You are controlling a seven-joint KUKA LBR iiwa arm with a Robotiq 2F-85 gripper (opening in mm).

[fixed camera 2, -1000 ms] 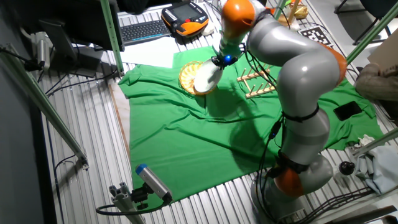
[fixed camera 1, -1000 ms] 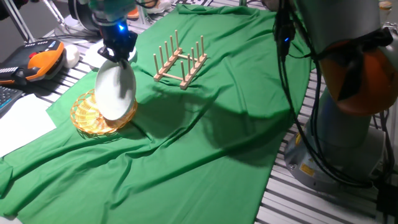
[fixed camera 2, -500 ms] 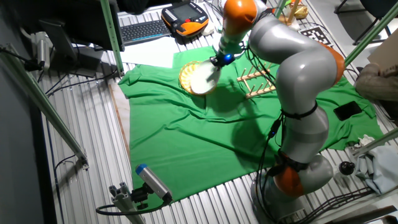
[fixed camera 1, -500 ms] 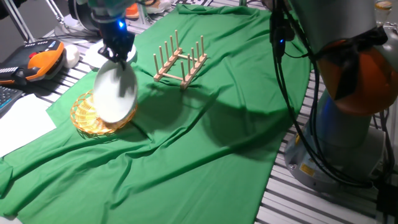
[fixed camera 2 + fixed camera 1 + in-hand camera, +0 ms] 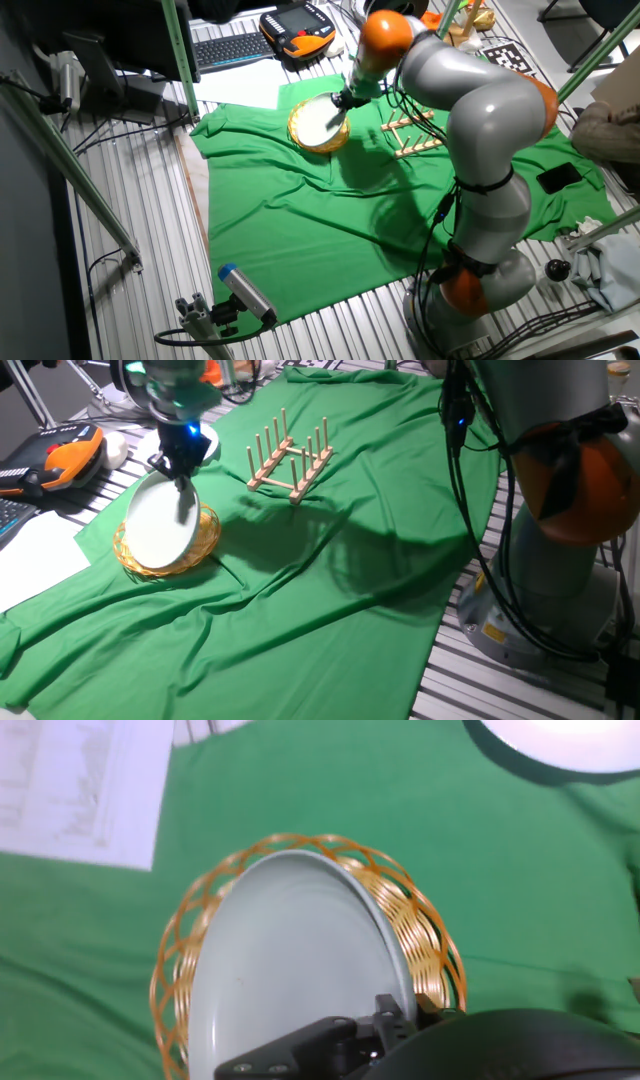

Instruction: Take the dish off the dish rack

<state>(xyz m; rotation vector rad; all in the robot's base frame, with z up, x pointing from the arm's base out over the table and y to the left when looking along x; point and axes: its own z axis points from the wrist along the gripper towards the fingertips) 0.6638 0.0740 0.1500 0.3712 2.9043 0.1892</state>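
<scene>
- Sitting pretty much in the round woven wicker basket [image 5: 196, 546] now: the pale round ceramic dish [image 5: 158, 530], leaning a bit on the rim, well clear of the small light wooden peg dish rack [image 5: 290, 458].
- Pinched at its upper edge by the black two-finger gripper [image 5: 183, 487], jaws narrow around the rim.
- Rack bare on the green cloth [image 5: 330, 600], so removal looks done.
- Left, probably: letting go and backing off.
</scene>
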